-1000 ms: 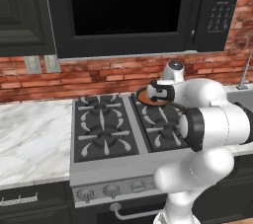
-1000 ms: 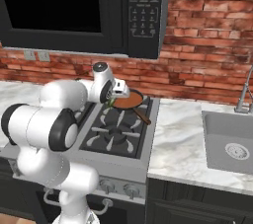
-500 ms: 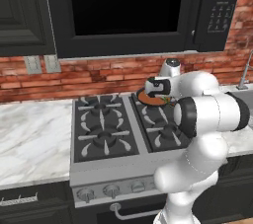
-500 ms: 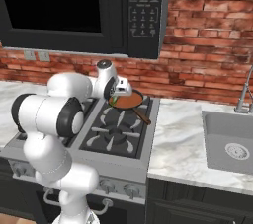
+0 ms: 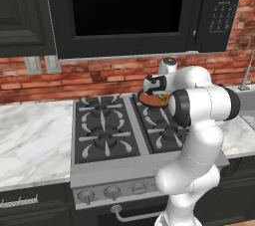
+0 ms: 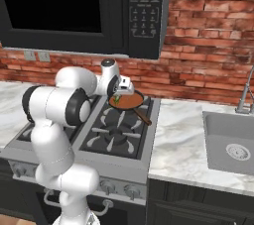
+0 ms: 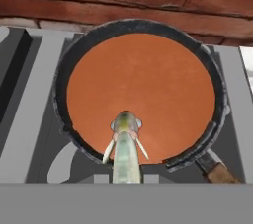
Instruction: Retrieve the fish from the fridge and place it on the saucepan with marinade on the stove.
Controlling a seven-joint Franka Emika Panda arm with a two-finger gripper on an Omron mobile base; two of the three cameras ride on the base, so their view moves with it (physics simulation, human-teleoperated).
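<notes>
Red brick wall behind grey steel four-burner stove (image 5: 119,135). My arm has swung in toward wall; my end effector (image 6: 120,95), pinched on thin olive-green fish (image 7: 125,145), now hangs over near rim of dark-rimmed saucepan (image 7: 63,90). Orange-brown marinade disc (image 7: 143,87) directly ahead; release looks due soon.

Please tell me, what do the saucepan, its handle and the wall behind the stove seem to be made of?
The saucepan: probably dark metal with a matte finish, as its rim looks dull grey-black. Its handle: perhaps wood at the outer end, which looks brown, with a dark part near the pan. The wall: brick, red-brown blocks with dark mortar lines. All is rendered, so these are only appearances.
</notes>
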